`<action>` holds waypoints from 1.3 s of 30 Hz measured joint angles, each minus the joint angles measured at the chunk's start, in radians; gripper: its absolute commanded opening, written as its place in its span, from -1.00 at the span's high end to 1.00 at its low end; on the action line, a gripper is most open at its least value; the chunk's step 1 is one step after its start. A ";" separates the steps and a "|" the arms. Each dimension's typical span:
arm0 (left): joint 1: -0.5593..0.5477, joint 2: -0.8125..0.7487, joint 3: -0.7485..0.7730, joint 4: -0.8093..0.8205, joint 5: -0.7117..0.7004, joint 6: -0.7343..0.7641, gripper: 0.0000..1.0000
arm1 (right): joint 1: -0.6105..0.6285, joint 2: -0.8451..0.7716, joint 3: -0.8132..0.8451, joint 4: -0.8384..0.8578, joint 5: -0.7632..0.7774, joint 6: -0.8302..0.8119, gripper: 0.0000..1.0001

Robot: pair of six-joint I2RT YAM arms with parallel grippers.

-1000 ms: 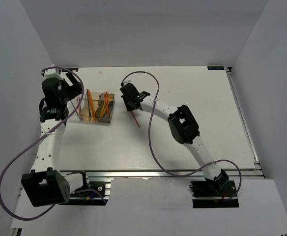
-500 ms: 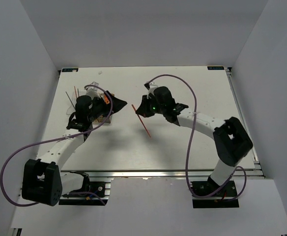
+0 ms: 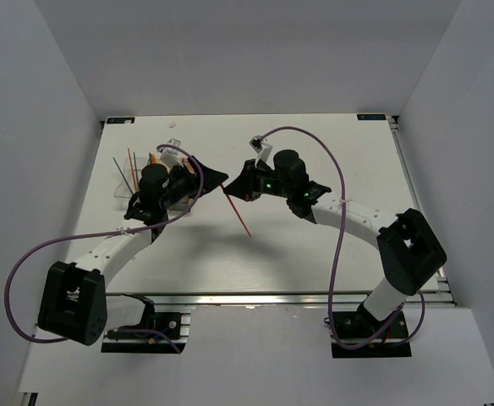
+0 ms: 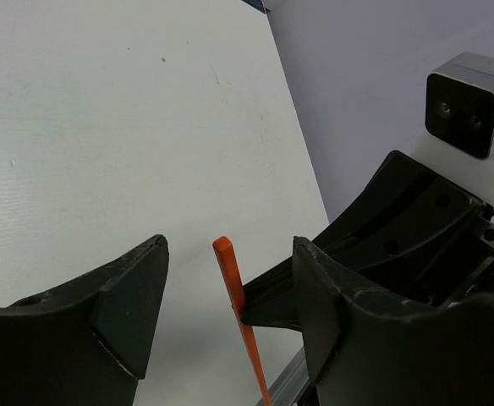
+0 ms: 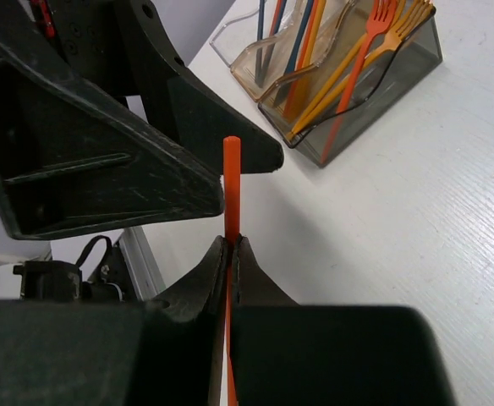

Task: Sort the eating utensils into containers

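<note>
Eating utensils point(image 5: 354, 61): most are standing in the containers point(image 5: 361, 106) at the left of the tabletop point(image 3: 332, 144). Orange forks are leaning in the dark grey bin, with orange and blue pieces in the tan bin beside it. The clear bin is too far out of frame to read.

Just right of the bins, the left end effector point(image 4: 230, 249) is pointing toward the middle of the tabletop. Its fingers are standing well apart, one on each side of the orange stick point(image 5: 231, 182), touching neither side and holding nothing.

The stick is sitting between the two arms, its upper end poking up into that open gap. Whether its lower end is touching the tabletop cannot be told.

The right end effector point(image 5: 231, 245) is clamping the stick partway along its length, fingers closed tight on it.

Judgement: a hand-over is being set up. The right arm is presenting the free end because the bins are lying on the left arm's side. The left fingers need to close squarely on the thin stick before the right lets go, or it could slip out.
</note>
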 measured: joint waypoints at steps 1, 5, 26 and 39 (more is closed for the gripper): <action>0.000 0.001 0.000 0.001 0.001 -0.004 -0.30 | 0.001 0.000 0.000 0.004 0.000 0.002 1.00; -0.006 0.007 0.000 0.022 0.009 -0.025 0.34 | 0.008 0.000 0.003 0.012 0.002 0.019 1.00; 0.237 0.306 0.778 -0.621 -0.688 0.631 1.00 | -0.212 -0.293 -0.214 -0.170 0.209 -0.028 -0.79; 0.361 0.539 0.772 -0.367 -0.882 0.925 1.00 | -0.212 -0.441 -0.372 -0.192 0.175 -0.082 -0.79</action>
